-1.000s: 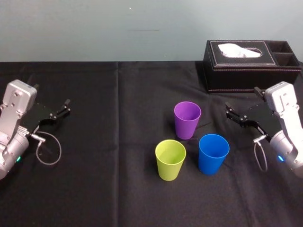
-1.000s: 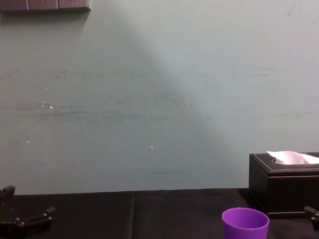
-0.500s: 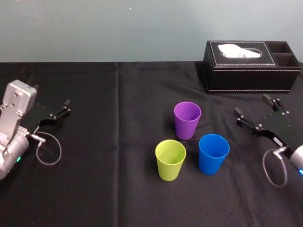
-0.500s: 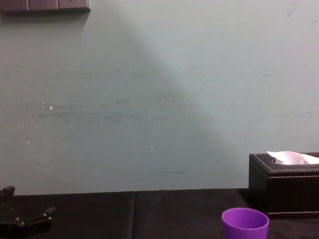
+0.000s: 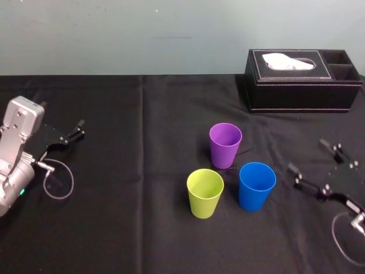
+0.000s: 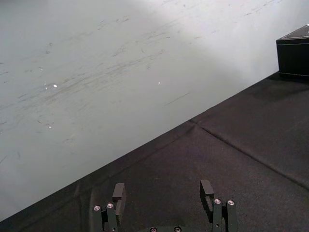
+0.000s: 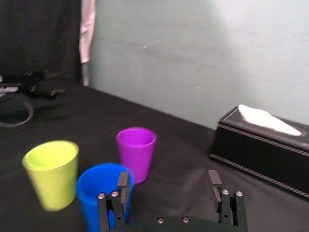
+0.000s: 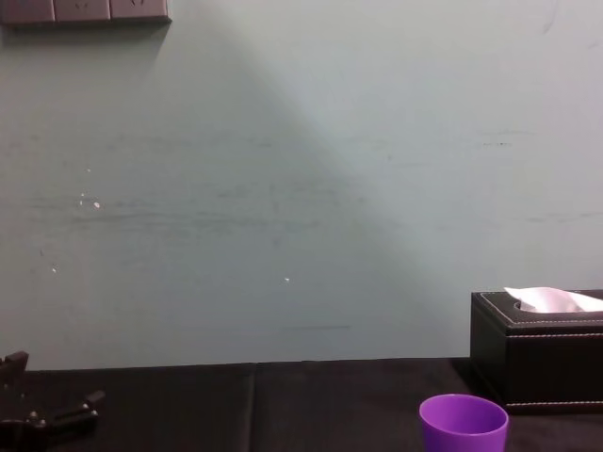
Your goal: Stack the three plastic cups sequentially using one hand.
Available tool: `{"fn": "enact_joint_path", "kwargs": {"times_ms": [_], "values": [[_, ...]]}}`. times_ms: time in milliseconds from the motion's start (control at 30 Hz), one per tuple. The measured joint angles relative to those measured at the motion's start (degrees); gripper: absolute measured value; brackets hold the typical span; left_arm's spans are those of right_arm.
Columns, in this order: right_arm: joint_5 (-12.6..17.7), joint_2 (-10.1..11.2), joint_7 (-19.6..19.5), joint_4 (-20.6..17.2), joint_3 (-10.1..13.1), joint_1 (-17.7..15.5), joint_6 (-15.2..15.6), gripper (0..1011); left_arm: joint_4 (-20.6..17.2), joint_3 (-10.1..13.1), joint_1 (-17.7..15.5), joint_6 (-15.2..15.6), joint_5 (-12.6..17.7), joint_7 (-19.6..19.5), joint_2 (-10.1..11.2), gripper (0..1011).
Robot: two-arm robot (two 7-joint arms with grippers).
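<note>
- The right end effector (image 5: 306,154), fingers spread wide and empty, sits right of the smooth blue plastic cup (image 5: 256,185).
- The purple plastic cup (image 5: 225,145) and the yellow-green plastic cup (image 5: 205,193) stand upright beside it, unstacked, on the black tabletop (image 5: 142,200).
- The left end effector (image 5: 80,129) is parked far left, open and empty.

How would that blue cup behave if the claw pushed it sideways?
The blue cup looks like smooth plastic, so it is probably light and would slide or tip easily. It stands upright on its narrower base, which favours tipping. Its smooth tapered wall may slip in the open right gripper.
</note>
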Motion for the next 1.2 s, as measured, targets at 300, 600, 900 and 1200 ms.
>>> {"fn": "enact_joint_path", "kwargs": {"times_ms": [300, 600, 900, 1200], "values": [[0.7, 1.2, 5.0, -0.3, 0.4, -3.6, -1.1, 1004, 0.0, 0.0, 0.0, 0.0, 0.0, 0.0, 0.0, 1011], [-0.6, -0.8, 6.9, 0.9, -0.9, -3.4, -0.3, 1004, 0.0, 0.0, 0.0, 0.0, 0.0, 0.0, 0.0, 1011], [-2.6, -2.8, 8.3, 2.3, -2.0, -1.2, 2.0, 1004, 0.0, 0.0, 0.0, 0.0, 0.0, 0.0, 0.0, 1011], [-4.4, -4.6, 9.2, 3.8, -2.8, 1.2, 4.0, 1004, 0.0, 0.0, 0.0, 0.0, 0.0, 0.0, 0.0, 1011]]}}
